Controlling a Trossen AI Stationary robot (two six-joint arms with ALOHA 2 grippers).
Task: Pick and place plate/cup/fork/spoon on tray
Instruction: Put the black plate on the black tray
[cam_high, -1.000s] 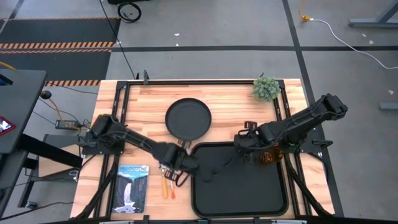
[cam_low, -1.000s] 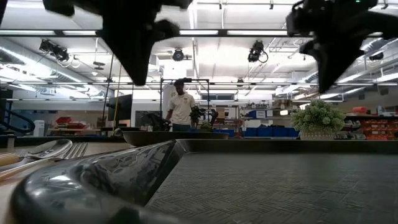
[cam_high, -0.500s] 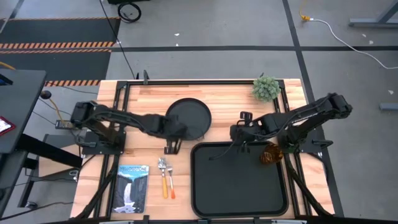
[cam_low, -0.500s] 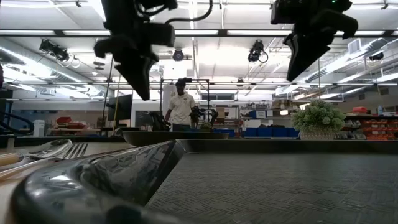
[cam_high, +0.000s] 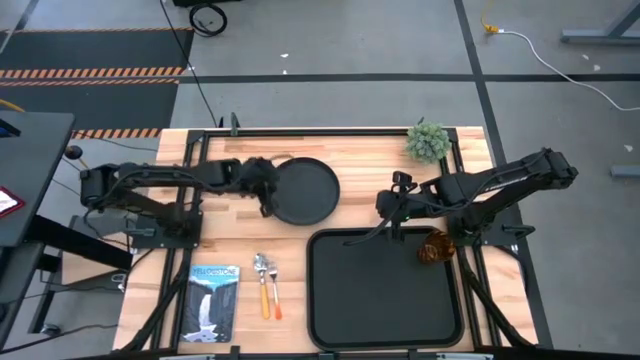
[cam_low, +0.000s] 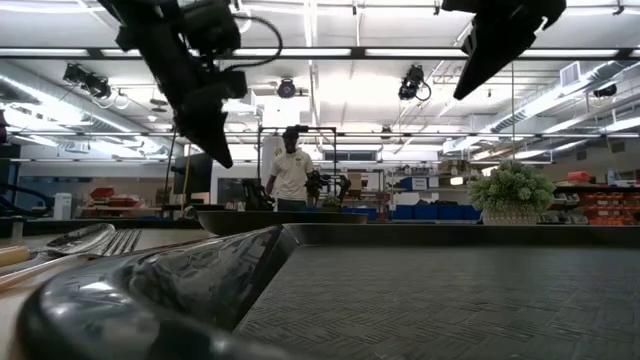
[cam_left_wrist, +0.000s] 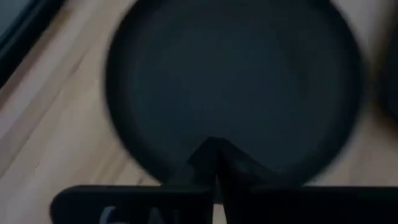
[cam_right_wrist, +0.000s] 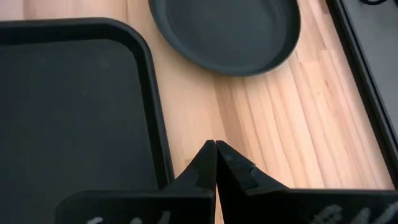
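Note:
The round black plate (cam_high: 303, 190) lies flat on the wooden table at the far middle; it also shows in the left wrist view (cam_left_wrist: 236, 81) and the right wrist view (cam_right_wrist: 227, 31). The black tray (cam_high: 385, 300) lies near the front edge. The amber cup (cam_high: 433, 248) stands in the tray's far right corner. The spoon (cam_high: 262, 280) and fork (cam_high: 274, 290) lie side by side left of the tray. My left gripper (cam_high: 268, 198) is shut and empty, raised over the plate's left edge. My right gripper (cam_high: 384, 207) is shut and empty, raised over the bare wood between plate and tray.
A booklet (cam_high: 213, 300) lies at the front left, left of the cutlery. A green fuzzy plant (cam_high: 428, 142) stands at the far right corner. Black rails (cam_high: 200, 160) run along the table's sides. A person (cam_low: 291, 172) stands in the room behind.
My left gripper has gone from beside the cutlery toward the table's far edge and left, and now hangs over the plate's left edge. My right gripper has risen and gone from over the tray's far edge toward the table's far edge. The cup has stayed in the tray.

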